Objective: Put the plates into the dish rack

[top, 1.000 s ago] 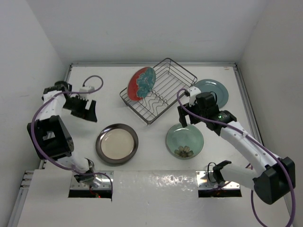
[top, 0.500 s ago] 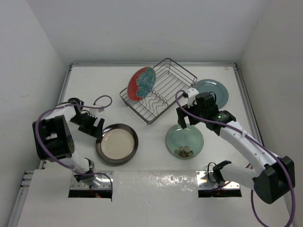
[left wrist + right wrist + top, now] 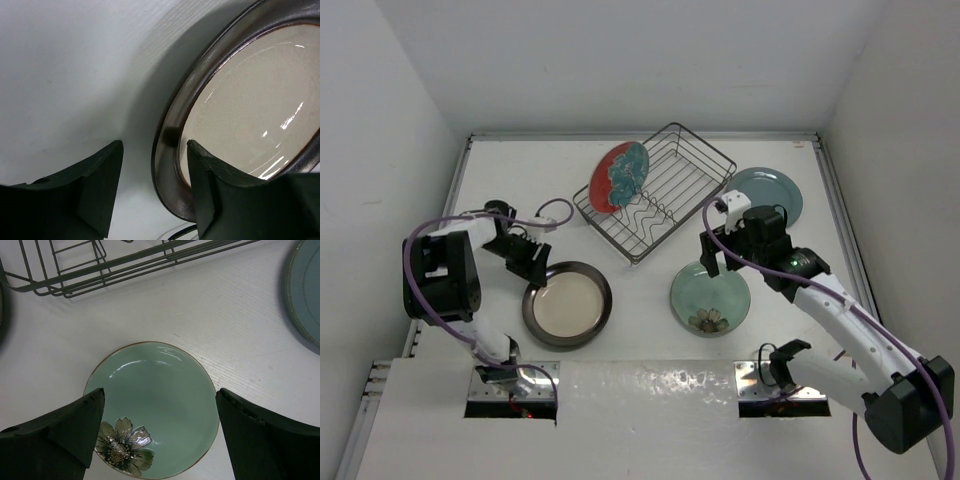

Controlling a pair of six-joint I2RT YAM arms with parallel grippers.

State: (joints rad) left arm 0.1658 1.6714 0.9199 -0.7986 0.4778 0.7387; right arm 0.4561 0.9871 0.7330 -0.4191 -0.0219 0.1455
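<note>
Cream plate (image 3: 567, 304), dark-rimmed, is lying flat on the table (image 3: 520, 180) near the dish rack (image 3: 655, 192). Within the last second the left claw (image 3: 154, 165) has been brought to it, jaws apart astride its rim; a grasp is judged imminent. The right claw (image 3: 160, 395) is held open above the pale green plate (image 3: 160, 372).

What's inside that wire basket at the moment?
One red plate with a teal pattern stands on edge at the left end of the dish rack. The other slots show only wavy wires. The plate covers the wires behind it.
</note>
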